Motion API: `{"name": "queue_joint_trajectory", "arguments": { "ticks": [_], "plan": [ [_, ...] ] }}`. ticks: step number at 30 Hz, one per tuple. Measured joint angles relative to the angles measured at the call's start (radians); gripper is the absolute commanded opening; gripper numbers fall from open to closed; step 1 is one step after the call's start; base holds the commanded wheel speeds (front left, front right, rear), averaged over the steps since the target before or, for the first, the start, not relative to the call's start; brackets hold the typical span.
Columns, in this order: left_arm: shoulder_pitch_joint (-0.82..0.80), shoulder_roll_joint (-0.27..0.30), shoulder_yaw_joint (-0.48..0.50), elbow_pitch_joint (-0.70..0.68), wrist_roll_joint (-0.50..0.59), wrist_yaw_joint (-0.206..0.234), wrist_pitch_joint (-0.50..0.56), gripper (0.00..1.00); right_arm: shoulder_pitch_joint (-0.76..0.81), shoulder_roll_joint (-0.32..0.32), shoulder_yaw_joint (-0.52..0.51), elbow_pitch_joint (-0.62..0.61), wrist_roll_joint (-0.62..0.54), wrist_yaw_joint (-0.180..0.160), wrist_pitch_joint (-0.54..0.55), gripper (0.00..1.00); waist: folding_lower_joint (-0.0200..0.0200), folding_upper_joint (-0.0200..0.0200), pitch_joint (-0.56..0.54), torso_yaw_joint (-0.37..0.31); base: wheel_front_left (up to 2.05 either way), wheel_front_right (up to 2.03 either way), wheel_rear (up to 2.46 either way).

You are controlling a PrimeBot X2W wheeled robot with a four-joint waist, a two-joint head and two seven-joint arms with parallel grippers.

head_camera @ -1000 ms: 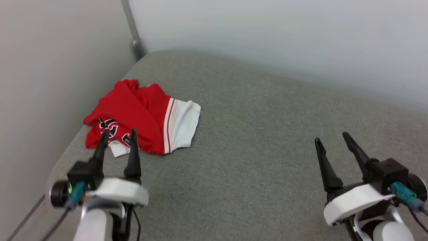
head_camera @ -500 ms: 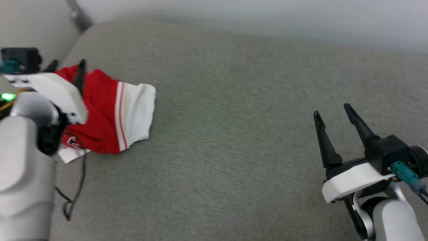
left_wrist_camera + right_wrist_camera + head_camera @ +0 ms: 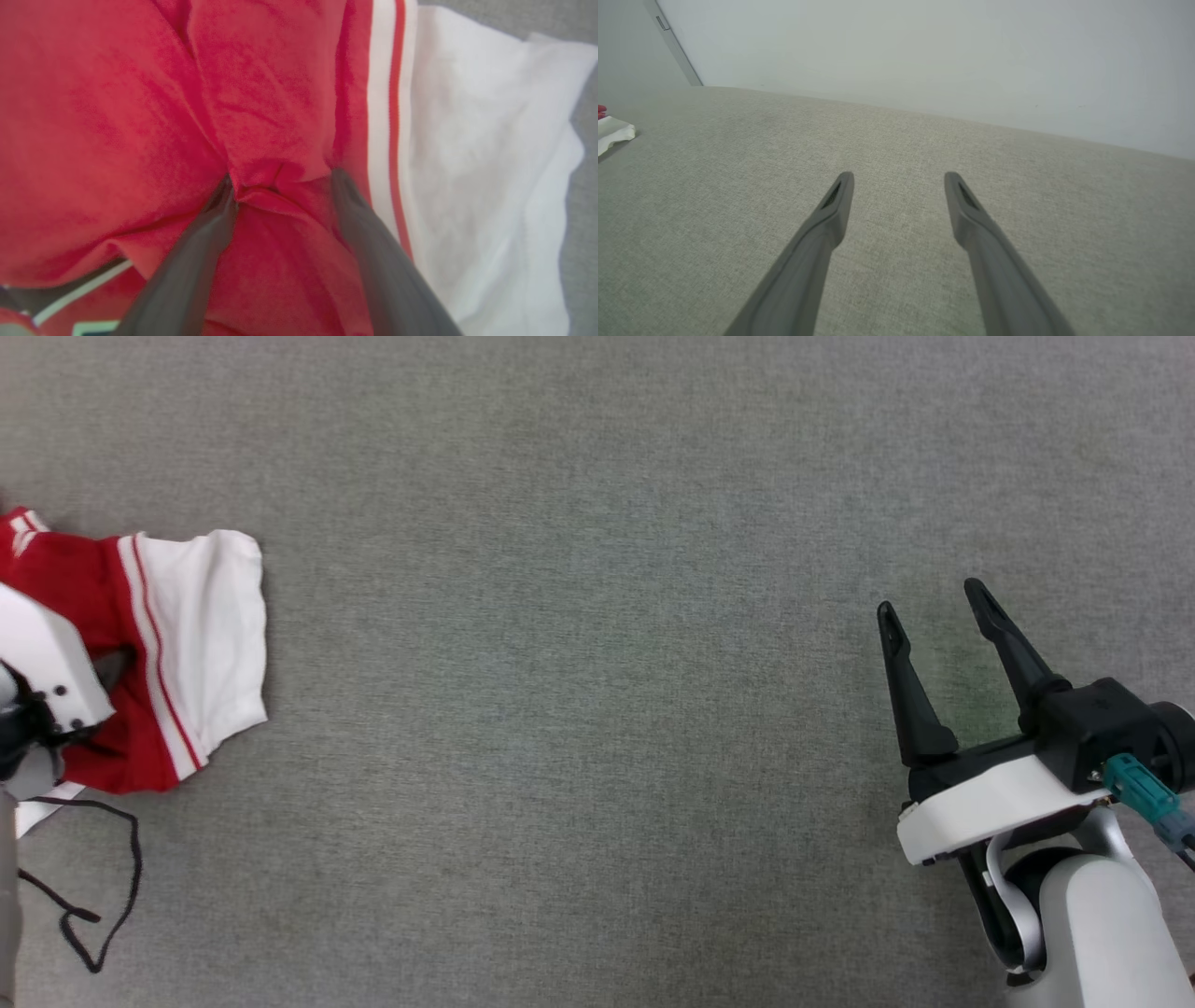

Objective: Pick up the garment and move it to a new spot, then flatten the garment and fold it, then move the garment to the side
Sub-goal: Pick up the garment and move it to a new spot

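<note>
Pressing into the garment, left jaws stand apart astride a red fold; right jaws, also apart, hang well off at three o'clock.

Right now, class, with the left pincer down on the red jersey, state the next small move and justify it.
Probably close the left pincer: its fingers stand apart, tips pressed into the garment, with a red fold bunched between them, not yet pinched.

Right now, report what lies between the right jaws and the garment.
The stretch is bare: in the head view, plain grey upholstery runs from the garment to the right jaws.
</note>
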Motion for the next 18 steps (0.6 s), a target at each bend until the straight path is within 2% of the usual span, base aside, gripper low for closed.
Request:
{"name": "queue_joint_trajectory", "arguments": {
  "ticks": [4, 5, 6, 7, 8, 12, 18],
  "plan": [
    [-0.017, 0.016, 0.018, 0.039, -0.025, 0.018, 0.044, 1.0, -0.013, 0.0, 0.001, 0.006, -0.001, 0.0, -0.004, 1.0, -0.0002, 0.0, 0.029, -0.016, 0.0, 0.0, 0.0],
    [-0.022, 0.015, 0.021, 0.046, -0.031, 0.021, 0.055, 0.81, -0.014, 0.0, 0.001, 0.007, -0.002, 0.0, -0.003, 1.0, -0.0002, 0.0, 0.033, -0.017, 0.0, 0.0, 0.0],
    [-0.025, 0.014, 0.024, 0.051, -0.038, 0.024, 0.06, 0.42, -0.014, 0.0, 0.0, 0.008, -0.002, 0.0, -0.003, 1.0, -0.0002, 0.0, 0.034, -0.017, 0.0, 0.0, 0.0],
    [-0.026, 0.013, 0.025, 0.053, -0.04, 0.024, 0.06, 0.11, -0.015, 0.0, 0.0, 0.009, -0.002, 0.0, -0.002, 1.0, -0.0002, 0.0, 0.035, -0.016, 0.0, 0.0, 0.0],
    [-0.027, 0.012, 0.025, 0.053, -0.04, 0.024, 0.06, 0.0, -0.017, 0.0, 0.0, 0.01, -0.004, 0.0, 0.0, 1.0, -0.0002, 0.0, 0.035, -0.014, 0.0, 0.0, 0.0],
    [-0.023, 0.009, 0.009, 0.053, -0.02, 0.031, -0.005, 0.0, -0.017, 0.0, -0.004, 0.016, -0.005, 0.0, 0.001, 1.0, -0.0001, 0.0, 0.02, -0.006, 0.0, 0.0, 0.0],
    [-0.033, 0.014, -0.032, 0.014, 0.063, 0.051, -0.223, 0.0, -0.004, 0.0, -0.013, 0.032, 0.0, 0.0, -0.002, 1.0, -0.0001, 0.0, -0.043, 0.011, 0.0, 0.0, 0.0]
  ]
}}
